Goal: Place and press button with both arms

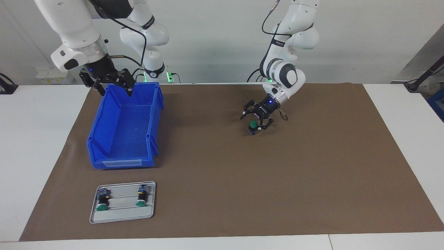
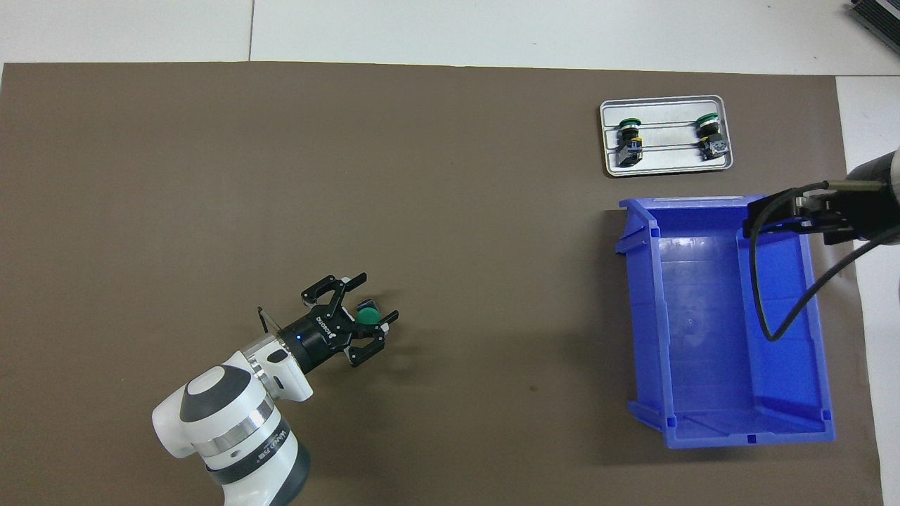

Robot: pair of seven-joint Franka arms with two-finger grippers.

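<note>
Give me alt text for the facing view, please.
The left gripper is low over the brown mat around a green-capped button that stands cap-up. The right gripper hangs open over the blue bin's rim. Two more buttons lie in a grey tray.

A robotics lab: two white arms [image 1: 284,69] over a papered table [image 1: 312,191].

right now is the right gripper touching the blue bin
No: in the facing view the right gripper overlaps the blue bin's rim, but hangs well above it.
</note>
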